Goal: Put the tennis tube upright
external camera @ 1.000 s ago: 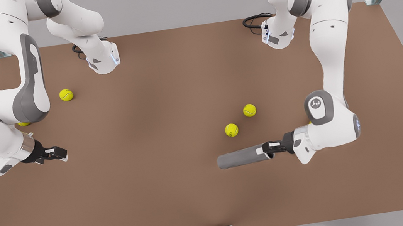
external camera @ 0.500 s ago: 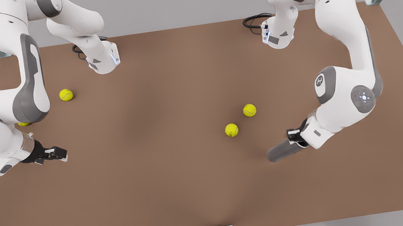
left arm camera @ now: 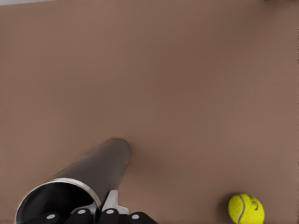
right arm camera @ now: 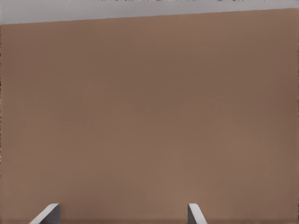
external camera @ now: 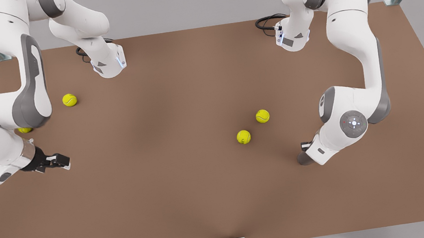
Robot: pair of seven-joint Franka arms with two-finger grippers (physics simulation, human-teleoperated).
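The tennis tube (left arm camera: 96, 170) is a matte grey cylinder with a silvery rim at its open top. It stands steeply, almost upright, and its lower end reaches down to the brown table (left arm camera: 187, 84). My left gripper (left arm camera: 100, 215) is shut on the rim wall at the top. In the front view the tennis tube (external camera: 303, 159) shows as a short grey stub under the left gripper (external camera: 306, 146), at the front view's right. My right gripper (external camera: 62, 160) waits low over the table at the front view's left, open, with nothing between its fingertips (right arm camera: 46, 212).
Two yellow-green tennis balls (external camera: 243, 136) (external camera: 262, 116) lie a little towards the front view's left of the tube; one ball (left arm camera: 246, 208) appears in the left wrist view. Two more balls (external camera: 69, 99) (external camera: 25, 130) lie near the right arm. Arm bases and cables sit at the table's far edge.
The left arm has swung the tube from lying level to nearly upright and carried it towards the front view's right. The right arm has barely moved.
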